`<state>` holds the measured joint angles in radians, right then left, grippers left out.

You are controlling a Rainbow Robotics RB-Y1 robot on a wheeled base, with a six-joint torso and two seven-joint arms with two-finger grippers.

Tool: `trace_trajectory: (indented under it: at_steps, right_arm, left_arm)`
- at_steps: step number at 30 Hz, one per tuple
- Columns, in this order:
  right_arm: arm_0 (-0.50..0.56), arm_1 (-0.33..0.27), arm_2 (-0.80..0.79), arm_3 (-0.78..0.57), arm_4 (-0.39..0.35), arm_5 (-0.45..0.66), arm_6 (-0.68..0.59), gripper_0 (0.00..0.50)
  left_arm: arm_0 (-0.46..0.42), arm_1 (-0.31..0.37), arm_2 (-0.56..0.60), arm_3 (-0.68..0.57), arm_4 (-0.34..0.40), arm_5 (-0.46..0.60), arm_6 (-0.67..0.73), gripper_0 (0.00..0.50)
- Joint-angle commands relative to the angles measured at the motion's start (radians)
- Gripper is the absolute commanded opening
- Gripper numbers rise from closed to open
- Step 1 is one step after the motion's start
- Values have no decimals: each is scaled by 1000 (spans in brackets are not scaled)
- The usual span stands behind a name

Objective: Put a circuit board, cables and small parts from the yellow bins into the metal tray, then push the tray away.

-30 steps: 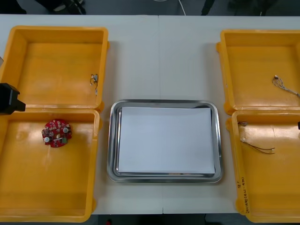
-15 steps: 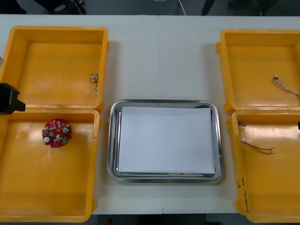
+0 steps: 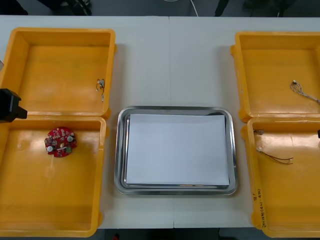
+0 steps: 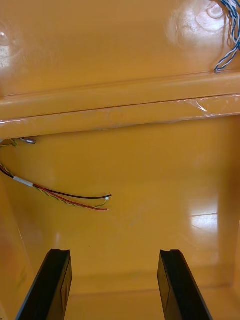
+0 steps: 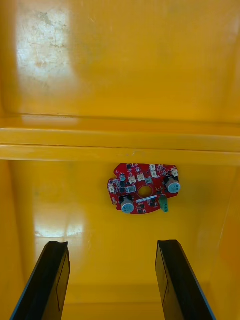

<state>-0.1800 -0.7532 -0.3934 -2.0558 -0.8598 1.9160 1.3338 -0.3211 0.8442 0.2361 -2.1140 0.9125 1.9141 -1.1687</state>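
Note:
A round red circuit board (image 3: 61,142) lies in the near left yellow bin (image 3: 50,200). In the left wrist view my left gripper (image 5: 112,280) hangs open above that bin, with the board (image 5: 144,188) just beyond its fingertips. My right gripper (image 4: 114,282) is open over the near right bin (image 3: 290,200). A red and yellow cable with a black one (image 4: 65,196) lies ahead of its left finger, untouched. The metal tray (image 3: 175,108) sits between the bins, white inside, with nothing in it.
A twisted blue and white cable (image 3: 302,91) lies in the far right bin (image 3: 270,75). Small metal parts (image 3: 100,86) rest by the right wall of the far left bin (image 3: 60,60). A black part of my left arm (image 3: 9,105) shows at the table's left edge.

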Motion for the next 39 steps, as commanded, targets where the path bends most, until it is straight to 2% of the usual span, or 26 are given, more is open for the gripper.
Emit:
trace_trajectory:
  at_steps: [1,39]
  right_arm:
    - [14,-44,-25,-6,-5,4,25,500]
    - [14,-44,-25,-6,-5,4,25,500]
  left_arm:
    - [10,47,32,-27,0,6,-83,500]
    - [10,47,32,-27,0,6,-83,500]
